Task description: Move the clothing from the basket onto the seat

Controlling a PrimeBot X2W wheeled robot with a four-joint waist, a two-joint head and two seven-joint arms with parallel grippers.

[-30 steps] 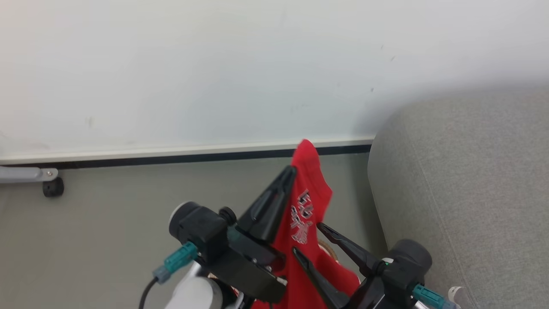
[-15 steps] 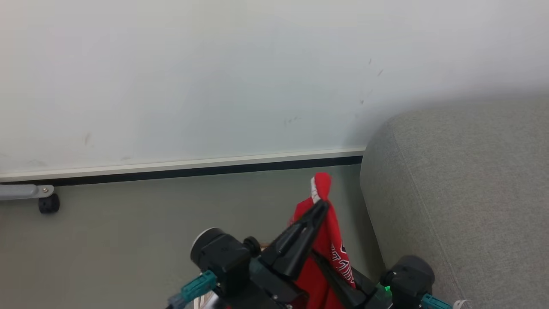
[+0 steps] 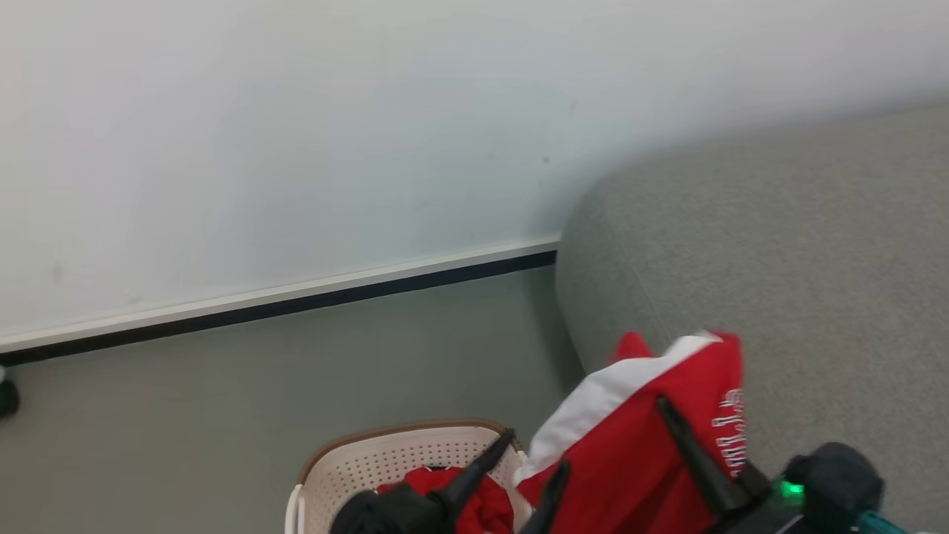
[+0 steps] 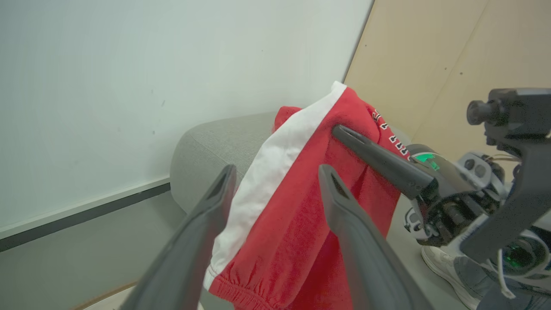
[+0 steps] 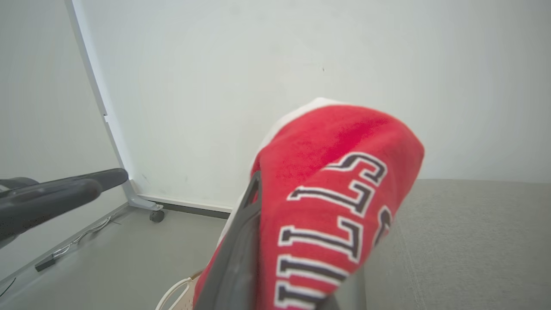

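Head: red clothing (image 3: 630, 437), white-striped, held over seat's (image 3: 778, 259) rounded corner by right end effector (image 3: 671, 423), clamped shut on it; more red fabric (image 3: 485, 504) seen in basket (image 3: 385, 454).
Left wrist: left end effector (image 4: 279, 170) seen wide open, empty.
Right wrist: white-outlined dark lettering (image 5: 340, 224) shown.

Red jerseys: two. Raised jersey (image 3: 652, 452) just beside basket (image 3: 371, 463), second jersey (image 3: 491, 510) inside basket.
Basket: one.
Grey sofa (image 3: 778, 259): one, beside basket.
Grippers: two, left gripper (image 3: 535, 456) over basket, right gripper (image 3: 667, 412) beside basket.
Small black wheel (image 5: 156, 215): one, well apart from basket.
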